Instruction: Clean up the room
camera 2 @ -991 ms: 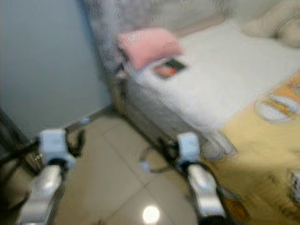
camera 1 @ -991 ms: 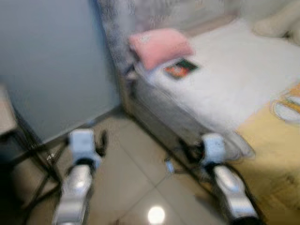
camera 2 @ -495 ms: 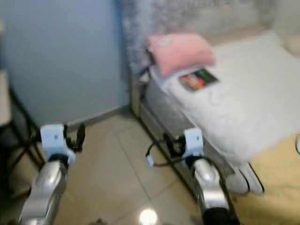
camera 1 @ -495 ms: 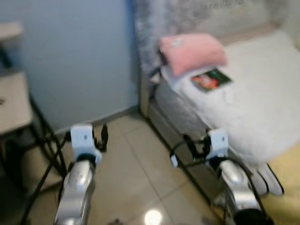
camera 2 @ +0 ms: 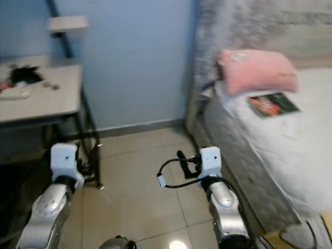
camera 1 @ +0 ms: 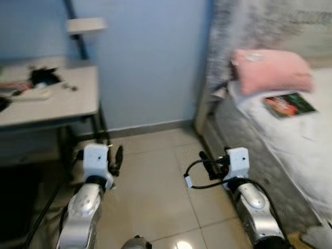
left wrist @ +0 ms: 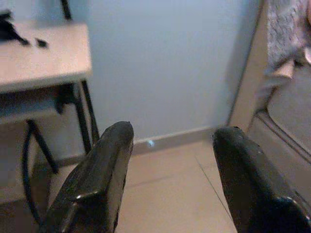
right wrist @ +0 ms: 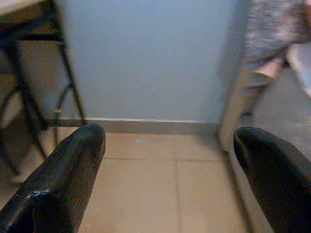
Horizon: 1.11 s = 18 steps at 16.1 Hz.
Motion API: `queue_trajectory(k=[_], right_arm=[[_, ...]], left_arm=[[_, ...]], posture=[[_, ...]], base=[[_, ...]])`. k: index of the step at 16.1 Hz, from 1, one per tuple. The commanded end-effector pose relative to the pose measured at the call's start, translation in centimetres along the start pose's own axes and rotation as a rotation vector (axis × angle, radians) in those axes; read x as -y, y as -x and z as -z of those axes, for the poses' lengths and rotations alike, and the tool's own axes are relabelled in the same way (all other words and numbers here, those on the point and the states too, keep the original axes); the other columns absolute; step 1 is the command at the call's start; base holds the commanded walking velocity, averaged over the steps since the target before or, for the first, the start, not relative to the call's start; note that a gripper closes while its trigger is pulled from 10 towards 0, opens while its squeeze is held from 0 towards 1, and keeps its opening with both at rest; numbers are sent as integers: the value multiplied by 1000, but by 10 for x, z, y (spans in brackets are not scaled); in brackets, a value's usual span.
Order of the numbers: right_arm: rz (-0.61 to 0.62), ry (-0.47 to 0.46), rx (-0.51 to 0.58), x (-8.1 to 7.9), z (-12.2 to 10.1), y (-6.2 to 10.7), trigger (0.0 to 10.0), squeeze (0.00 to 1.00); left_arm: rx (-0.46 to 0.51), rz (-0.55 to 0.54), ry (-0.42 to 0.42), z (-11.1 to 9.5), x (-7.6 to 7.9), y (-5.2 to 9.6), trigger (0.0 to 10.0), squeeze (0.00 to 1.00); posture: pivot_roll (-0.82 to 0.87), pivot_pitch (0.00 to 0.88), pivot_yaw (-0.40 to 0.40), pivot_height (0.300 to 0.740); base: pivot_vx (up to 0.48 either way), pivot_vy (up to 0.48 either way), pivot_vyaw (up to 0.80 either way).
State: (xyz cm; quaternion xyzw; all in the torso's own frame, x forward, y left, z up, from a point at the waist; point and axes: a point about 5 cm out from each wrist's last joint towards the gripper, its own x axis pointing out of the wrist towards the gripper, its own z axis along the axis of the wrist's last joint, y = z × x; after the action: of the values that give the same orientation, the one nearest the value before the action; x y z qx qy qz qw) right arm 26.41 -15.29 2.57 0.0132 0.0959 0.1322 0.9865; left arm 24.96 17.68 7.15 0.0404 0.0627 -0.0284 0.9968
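Nearest, both arms reach forward low over the tiled floor (camera 1: pixel 155 197). The left gripper (left wrist: pixel 170 170) and right gripper (right wrist: pixel 170 170) have fingers spread wide, holding nothing. Farther ahead on the robot's right stands the bed (camera 1: pixel 290 140), a book (camera 1: pixel 288 105) lying flat beside a pink pillow (camera 1: pixel 272 70); the right arm is nearer. A desk (camera 1: pixel 52 101) sits left.
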Motion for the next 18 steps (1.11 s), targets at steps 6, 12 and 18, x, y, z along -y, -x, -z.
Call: queue_trajectory(k=[6, 12, 18], right_arm=[[-11, 11, 29, 5, -4, 5, 10000, 0], [-19, 9, 42, -6, -10, -5, 10000, 0], [20, 67, 40, 4, -2, 22, 10000, 0]], left_arm=[[47, -85, -4, -7, -3, -4, 10000, 0], [25, -91, 2, -6, -11, -9, 10000, 0], [-24, -44, 36, 5, -10, 0, 10000, 0]], posture=[[-22, 0, -13, 740], [-16, 0, 1, 740], [-28, 0, 1, 740]], base=[[297, 0, 544], [480, 0, 311], [480, 0, 0]])
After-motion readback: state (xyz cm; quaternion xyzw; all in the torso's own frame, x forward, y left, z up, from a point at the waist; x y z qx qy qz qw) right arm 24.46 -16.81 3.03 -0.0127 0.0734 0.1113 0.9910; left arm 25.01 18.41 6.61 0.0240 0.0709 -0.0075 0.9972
